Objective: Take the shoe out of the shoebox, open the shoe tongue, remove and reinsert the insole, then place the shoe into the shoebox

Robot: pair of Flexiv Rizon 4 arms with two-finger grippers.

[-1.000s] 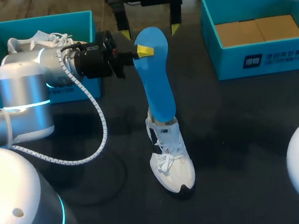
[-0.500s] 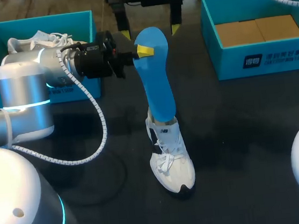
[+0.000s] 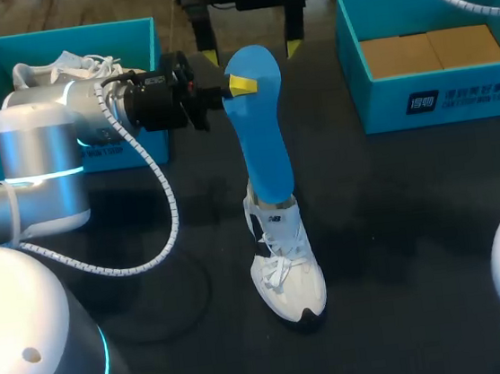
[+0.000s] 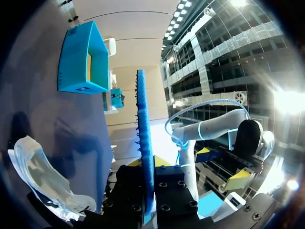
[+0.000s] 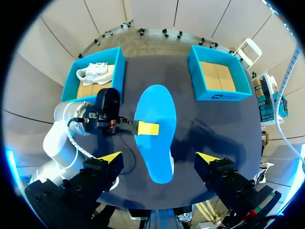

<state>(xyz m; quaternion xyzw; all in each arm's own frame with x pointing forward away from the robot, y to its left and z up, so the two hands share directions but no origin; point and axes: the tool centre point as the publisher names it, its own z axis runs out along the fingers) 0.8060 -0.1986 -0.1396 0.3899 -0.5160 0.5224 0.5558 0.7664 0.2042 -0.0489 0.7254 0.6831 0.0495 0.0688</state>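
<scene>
dark table (image 3: 399, 224): left fingers (image 3: 240, 84) pinch insole (image 3: 264, 149) (level).

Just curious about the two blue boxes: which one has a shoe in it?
The turquoise cardboard shoebox at the left holds a white laced sneaker; the other turquoise shoebox at the right shows only brown cardboard inside.

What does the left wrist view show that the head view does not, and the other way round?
Only the left wrist view: the blue insole edge-on, clamped from both faces in the left gripper. Only the head view: the left shoebox holding a second shoe. Both: the insole, the white shoe, the right shoebox.
</scene>
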